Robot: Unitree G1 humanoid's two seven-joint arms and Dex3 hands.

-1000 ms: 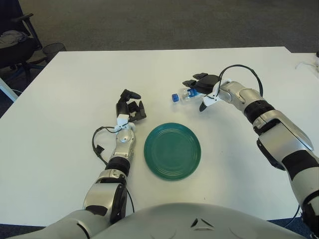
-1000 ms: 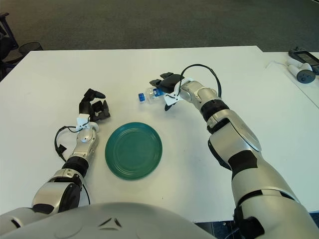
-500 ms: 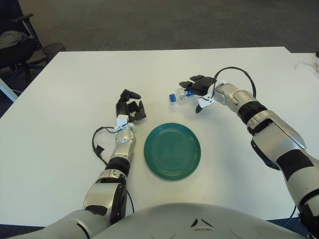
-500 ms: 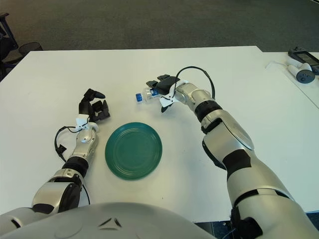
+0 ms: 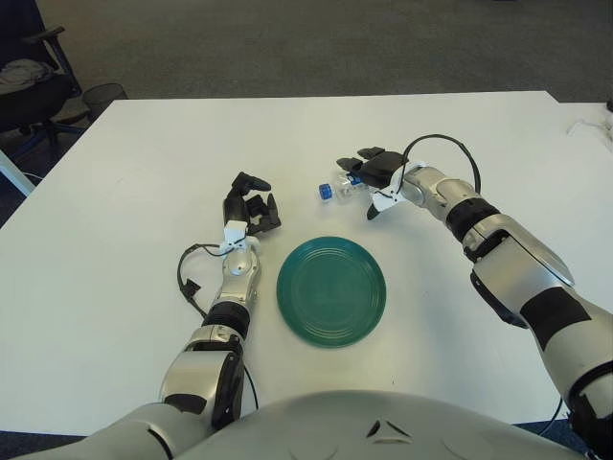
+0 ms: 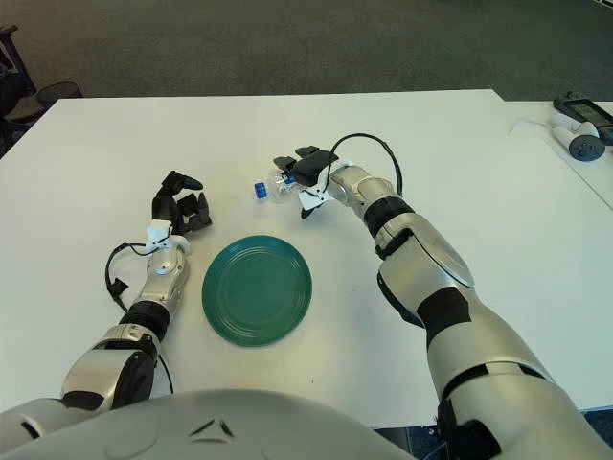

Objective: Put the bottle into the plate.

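Since a second ago, my right hand (image 5: 375, 172) is nudging the bottle (image 5: 340, 186) leftward across the table (image 5: 124, 153), nearer the far side of the plate (image 5: 331, 290). Its fingers (image 5: 369, 155) are spread wide over the bottle's body, with the blue cap (image 5: 325, 191) sticking out beyond the fingertips to the left. I'm seeing the bottle lying sideways, apart from the plate. My left hand (image 5: 251, 206) is idling left of the plate, fingers curling together on nothing
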